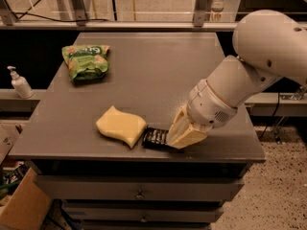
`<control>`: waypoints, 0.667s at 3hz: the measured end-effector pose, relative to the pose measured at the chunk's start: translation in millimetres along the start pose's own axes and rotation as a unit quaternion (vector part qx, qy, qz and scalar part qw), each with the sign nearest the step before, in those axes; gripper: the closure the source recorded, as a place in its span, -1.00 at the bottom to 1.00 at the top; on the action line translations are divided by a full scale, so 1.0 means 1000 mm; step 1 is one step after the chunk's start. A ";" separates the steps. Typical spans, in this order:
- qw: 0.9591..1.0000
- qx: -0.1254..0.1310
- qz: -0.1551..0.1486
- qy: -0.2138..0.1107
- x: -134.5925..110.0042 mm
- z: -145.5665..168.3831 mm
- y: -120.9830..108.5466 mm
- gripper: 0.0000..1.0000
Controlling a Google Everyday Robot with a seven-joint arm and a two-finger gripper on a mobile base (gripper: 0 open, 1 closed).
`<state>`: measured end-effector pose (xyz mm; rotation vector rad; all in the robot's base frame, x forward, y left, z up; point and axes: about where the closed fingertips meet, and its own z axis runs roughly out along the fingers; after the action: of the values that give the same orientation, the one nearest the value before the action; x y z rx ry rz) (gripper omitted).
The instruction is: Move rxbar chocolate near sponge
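Note:
The rxbar chocolate (154,138) is a small flat black bar lying on the grey table (158,71) near its front edge. Its left end almost touches the right tip of the pale yellow sponge (120,125). My gripper (178,137) points down at the bar's right end, with its cream fingers opening. The right part of the bar is hidden under the fingers. The white arm reaches in from the right.
A green crinkly snack bag (86,60) lies at the back left of the table. A white pump bottle (19,83) stands on a ledge to the left. A cardboard box (19,205) sits on the floor at lower left. Drawers are below the tabletop.

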<state>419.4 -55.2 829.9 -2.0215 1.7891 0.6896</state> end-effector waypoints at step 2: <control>1.000 -0.012 -0.004 -0.002 -0.007 0.003 0.000 -0.72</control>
<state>418.2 -48.4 831.6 -2.0399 1.7785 0.7171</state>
